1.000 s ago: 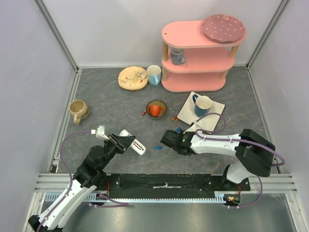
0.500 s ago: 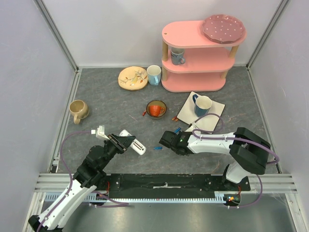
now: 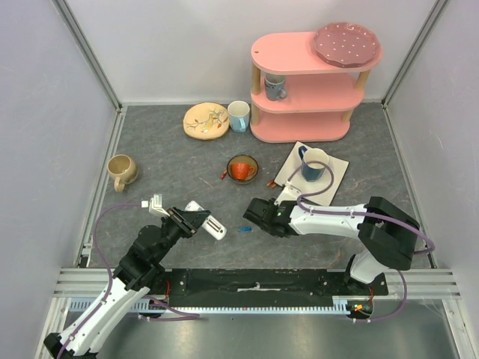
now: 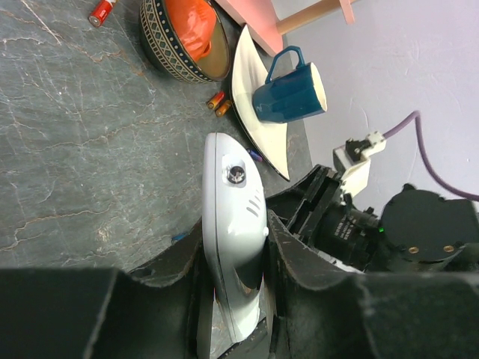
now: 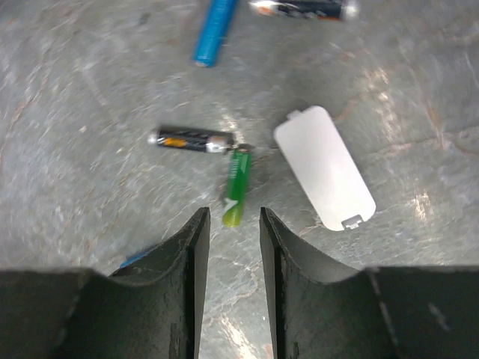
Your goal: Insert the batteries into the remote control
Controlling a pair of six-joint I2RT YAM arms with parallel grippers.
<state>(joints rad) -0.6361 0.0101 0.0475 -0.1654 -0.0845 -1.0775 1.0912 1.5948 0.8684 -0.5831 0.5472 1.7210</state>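
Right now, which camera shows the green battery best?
Right wrist: the green battery lies in full view just ahead of the right gripper. Top external and left wrist show none of it.

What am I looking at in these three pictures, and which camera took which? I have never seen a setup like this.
Two robot arms are bolted at the near edge of a grey table, each ending in a two-finger gripper. The wide picture comes from a fixed camera above and behind them. The other two come from a camera on each wrist, looking past that arm's own jaws. The left gripper is clamped on the white remote control. The right gripper is open over a green battery, a dark battery and a blue battery lying loose on the table, next to a flat white cover. Farther back stand a pink shelf and a bowl.
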